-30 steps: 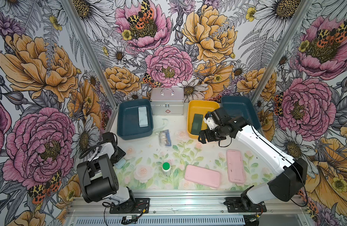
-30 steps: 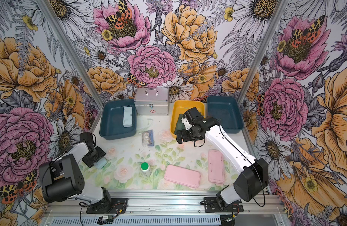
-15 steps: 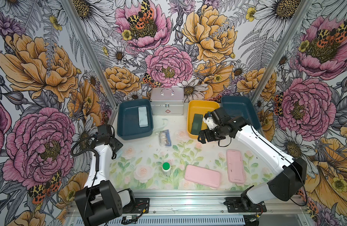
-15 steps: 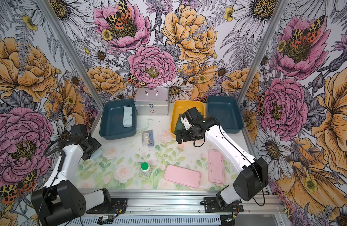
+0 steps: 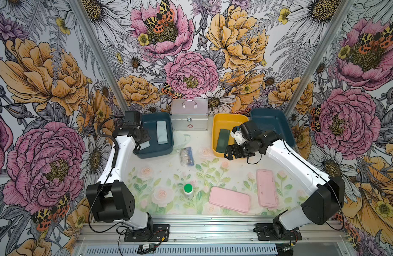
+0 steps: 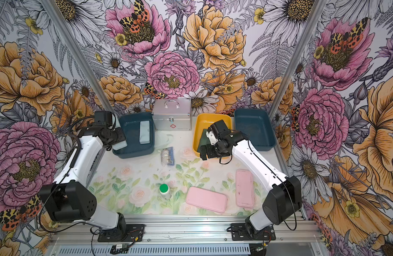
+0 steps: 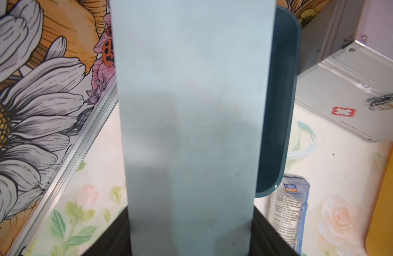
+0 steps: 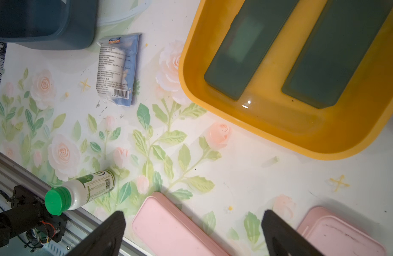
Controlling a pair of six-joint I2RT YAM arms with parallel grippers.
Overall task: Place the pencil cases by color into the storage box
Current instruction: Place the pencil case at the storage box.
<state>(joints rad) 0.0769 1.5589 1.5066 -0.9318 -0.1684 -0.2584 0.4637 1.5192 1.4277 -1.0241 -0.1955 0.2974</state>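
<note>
Robot test cell in a lab: flower-printed wall panels (image 5: pixel 191 66), silver aluminium corner posts (image 5: pixel 98 57), slotted aluminium rail (image 5: pixel 213 228) with bolted black arm bases (image 5: pixel 146 232) in front of the right gripper (image 5: pixel 229 153), rose-printed tabletop (image 5: pixel 160 177) beneath it.

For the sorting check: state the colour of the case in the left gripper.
The case is pale blue, clearest in the left wrist view.

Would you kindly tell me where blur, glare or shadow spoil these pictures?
Left wrist: the blue case, close up, looks soft and partly shadowed. Right wrist: a small glint on the yellow bin, dark fingers out of focus. Both top views: sharp, evenly lit.
</note>
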